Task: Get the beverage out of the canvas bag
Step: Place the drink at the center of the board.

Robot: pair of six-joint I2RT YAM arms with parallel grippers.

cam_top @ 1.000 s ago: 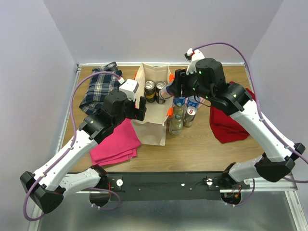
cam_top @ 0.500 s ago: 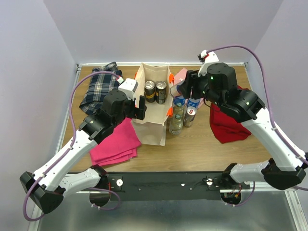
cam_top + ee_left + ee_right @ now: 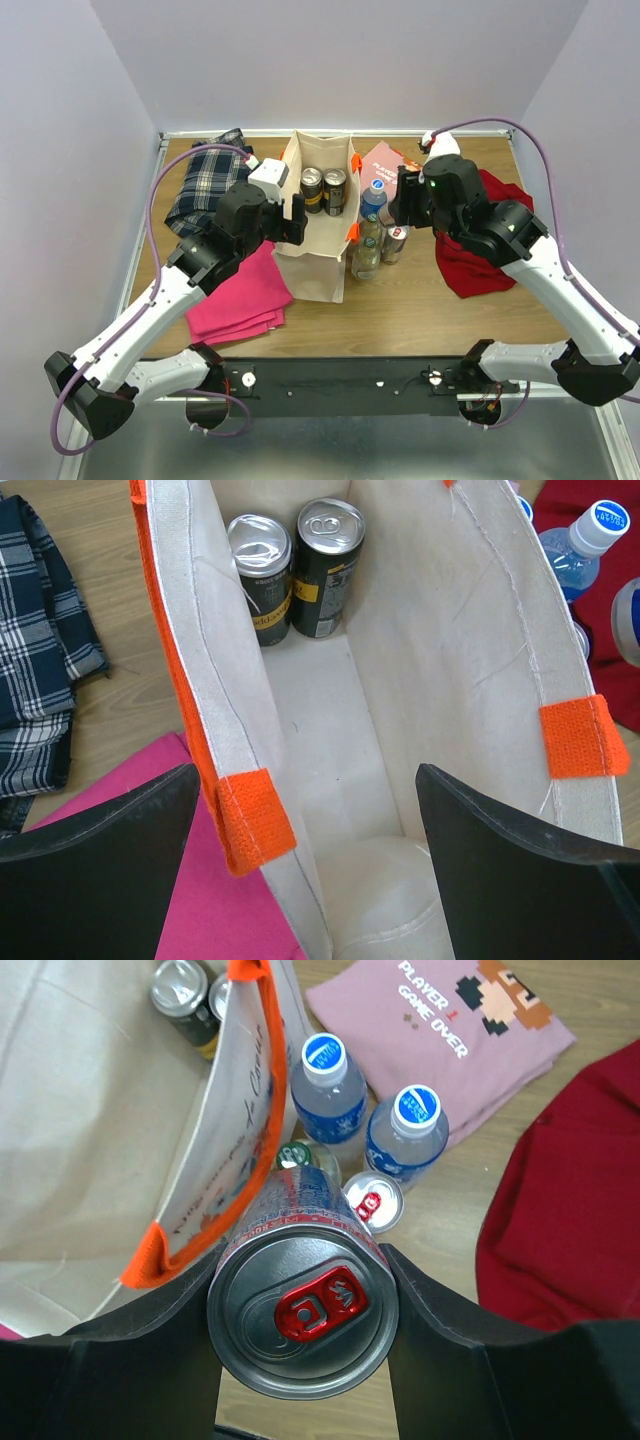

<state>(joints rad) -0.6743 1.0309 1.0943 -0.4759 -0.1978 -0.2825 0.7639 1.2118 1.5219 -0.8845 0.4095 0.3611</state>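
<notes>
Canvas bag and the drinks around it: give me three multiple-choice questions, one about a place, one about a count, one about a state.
1. Where do the black cans stand? A inside the bag; B outside the bag; C stacked on each other.
2. How many blue-capped bottles stand beside the bag? A one; B two; C four.
3. The right gripper is: A open and empty; B shut on a silver can; C out of sight.
Answers: 1 A, the left wrist view shows both at the bag's far end. 2 B, the right wrist view shows two blue caps. 3 B, its fingers press the can's sides.
</notes>
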